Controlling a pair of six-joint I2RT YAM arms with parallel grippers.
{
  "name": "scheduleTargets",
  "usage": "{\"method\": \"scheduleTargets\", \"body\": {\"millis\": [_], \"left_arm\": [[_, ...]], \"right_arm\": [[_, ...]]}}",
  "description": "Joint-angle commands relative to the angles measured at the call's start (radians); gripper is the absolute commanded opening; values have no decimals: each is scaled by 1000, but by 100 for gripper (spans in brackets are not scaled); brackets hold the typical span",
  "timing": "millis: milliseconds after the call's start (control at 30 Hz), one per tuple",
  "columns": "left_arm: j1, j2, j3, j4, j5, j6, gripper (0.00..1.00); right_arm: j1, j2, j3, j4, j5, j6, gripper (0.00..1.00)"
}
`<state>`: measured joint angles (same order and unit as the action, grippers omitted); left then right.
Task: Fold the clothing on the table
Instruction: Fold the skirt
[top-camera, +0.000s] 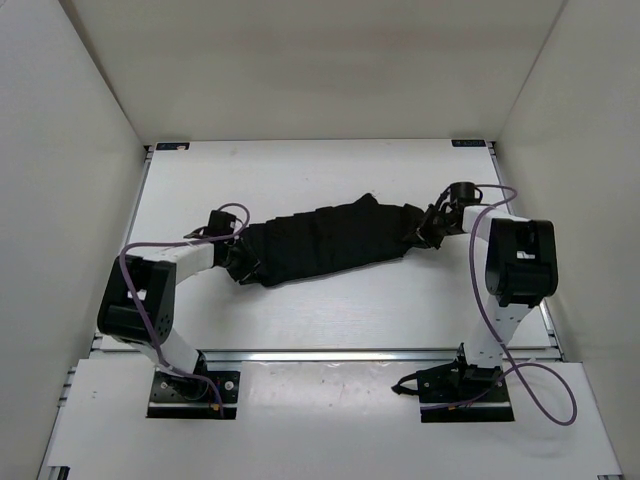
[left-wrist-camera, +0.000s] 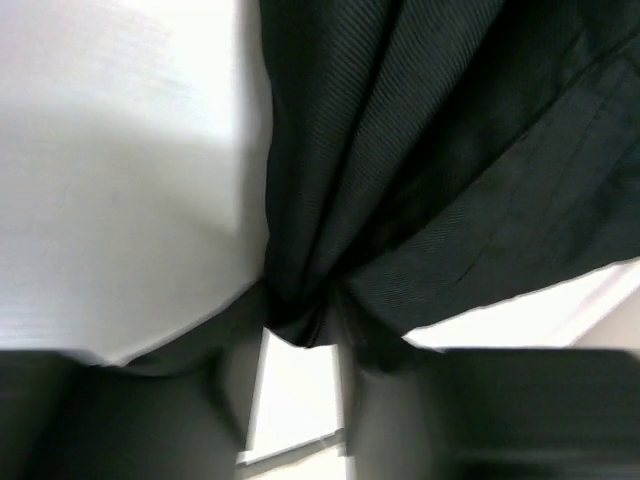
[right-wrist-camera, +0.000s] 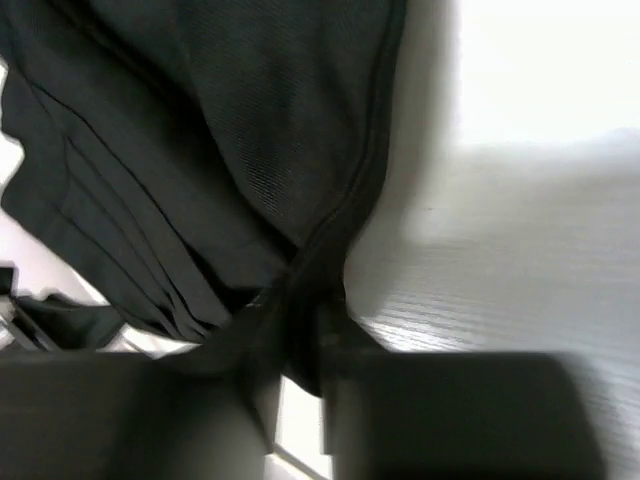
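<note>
- White flat tabletop (top-camera: 330, 320), white walls (top-camera: 60, 150) around it.
- Plain black pleated fabric garment (top-camera: 320, 245) lies bunched lengthwise mid-tabletop.
- My left claw (top-camera: 240, 262) is clamped on its left end.
- My right claw (top-camera: 428, 230) is clamped on its right end.

The clothing (top-camera: 325, 240) is plain black. Close up, its weave shows a fine diagonal rib and long parallel pleat lines. The table (top-camera: 330, 310) is white, with faint pale-grey grain streaks in the right wrist view, and its near rail (top-camera: 330, 355) is silver-grey. The left arm (top-camera: 150, 290) and the right arm (top-camera: 515, 265) mix white links with black housings. Purple cables (top-camera: 471, 262) loop along them. The base plates (top-camera: 195, 393) are black, and the walls (top-camera: 60, 200) are off-white.
</note>
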<state>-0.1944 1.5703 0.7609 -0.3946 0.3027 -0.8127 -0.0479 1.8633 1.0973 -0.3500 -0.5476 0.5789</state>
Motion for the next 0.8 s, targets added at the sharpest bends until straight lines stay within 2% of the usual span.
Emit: {"method": "scheduleTargets", "body": {"millis": [0, 67, 100, 300, 400, 500, 667, 767], "left_arm": [[-26, 63, 37, 56, -79, -6, 37], [-36, 80, 55, 92, -71, -28, 4], [-51, 89, 73, 97, -74, -46, 0], [-163, 174, 173, 128, -70, -89, 0], [-207, 198, 179, 172, -56, -129, 0], [-232, 203, 187, 185, -53, -148, 0], [-235, 212, 193, 198, -45, -154, 0], [-231, 211, 180, 203, -40, -148, 0]], "right_arm": [[-4, -15, -20, 51, -46, 15, 0], [-24, -50, -36, 20, -46, -23, 0], [-49, -61, -40, 2, -29, -42, 0], [-171, -173, 28, -266, 113, -244, 0], [-143, -239, 113, -348, 211, -300, 0], [-41, -263, 215, -392, 258, -310, 0], [270, -230, 364, -396, 276, -220, 0], [429, -170, 426, -331, 279, -157, 0]]}}
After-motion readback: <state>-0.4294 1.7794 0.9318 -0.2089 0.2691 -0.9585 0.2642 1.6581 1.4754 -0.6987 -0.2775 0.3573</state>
